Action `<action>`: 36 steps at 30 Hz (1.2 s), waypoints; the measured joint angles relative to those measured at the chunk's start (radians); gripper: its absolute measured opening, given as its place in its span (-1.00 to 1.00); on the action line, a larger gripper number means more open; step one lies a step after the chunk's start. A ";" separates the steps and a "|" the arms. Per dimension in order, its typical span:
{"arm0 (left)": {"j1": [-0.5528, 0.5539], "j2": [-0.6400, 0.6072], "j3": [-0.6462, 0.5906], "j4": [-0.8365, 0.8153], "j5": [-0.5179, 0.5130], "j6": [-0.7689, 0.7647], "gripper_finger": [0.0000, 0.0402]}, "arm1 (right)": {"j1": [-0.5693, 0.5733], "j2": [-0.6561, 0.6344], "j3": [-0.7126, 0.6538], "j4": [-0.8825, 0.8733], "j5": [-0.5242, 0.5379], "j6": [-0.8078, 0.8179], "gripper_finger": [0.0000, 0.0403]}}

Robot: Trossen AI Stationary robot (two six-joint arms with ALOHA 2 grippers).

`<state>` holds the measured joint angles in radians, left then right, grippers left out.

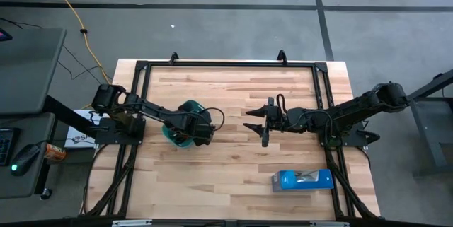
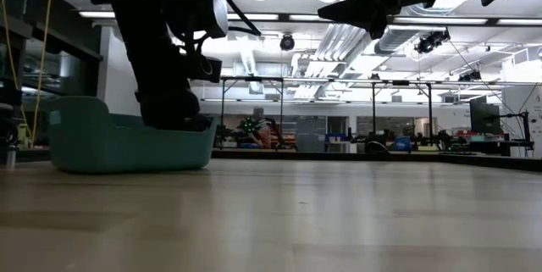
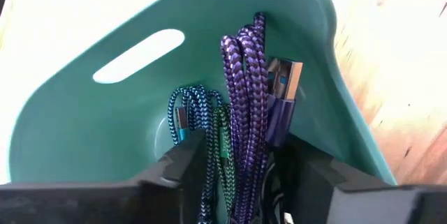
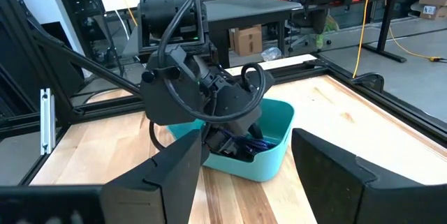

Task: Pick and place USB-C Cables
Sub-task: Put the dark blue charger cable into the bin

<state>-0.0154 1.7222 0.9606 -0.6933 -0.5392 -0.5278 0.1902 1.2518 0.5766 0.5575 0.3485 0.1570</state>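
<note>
Left gripper (image 3: 237, 175) down in teal tray (image 3: 84, 133), jaws parted around purple cable (image 3: 246, 77).

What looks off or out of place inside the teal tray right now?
Nothing stands out. The purple USB-C cable stands on end between the left gripper's open fingers inside the teal tray, beside the blue-green cable. No spill or damage shows.

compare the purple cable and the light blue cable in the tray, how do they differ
The purple cable is dark violet braid, stands taller and shows a metal plug. The light blue cable is teal-and-dark braid, sits lower, and shows only a small connector tip. Both are folded bundles standing inside the teal tray, only the purple one between the left gripper fingers.
</note>
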 joint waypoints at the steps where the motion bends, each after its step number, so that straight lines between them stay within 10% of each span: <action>1: 0.000 0.000 0.000 0.000 0.000 0.000 -0.25 | 0.000 0.000 0.000 0.000 0.000 0.000 0.07; 28: 0.001 -0.064 0.005 -0.028 -0.004 0.015 -0.12 | 0.000 0.000 0.000 -0.010 0.000 0.000 0.07; 36: -0.092 -0.225 -0.040 0.107 -0.181 0.121 -0.12 | 0.000 0.000 0.000 -0.019 0.000 0.000 0.07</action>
<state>-0.1073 1.4971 0.9208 -0.5868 -0.7203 -0.4072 0.1901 1.2518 0.5766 0.5388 0.3485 0.1570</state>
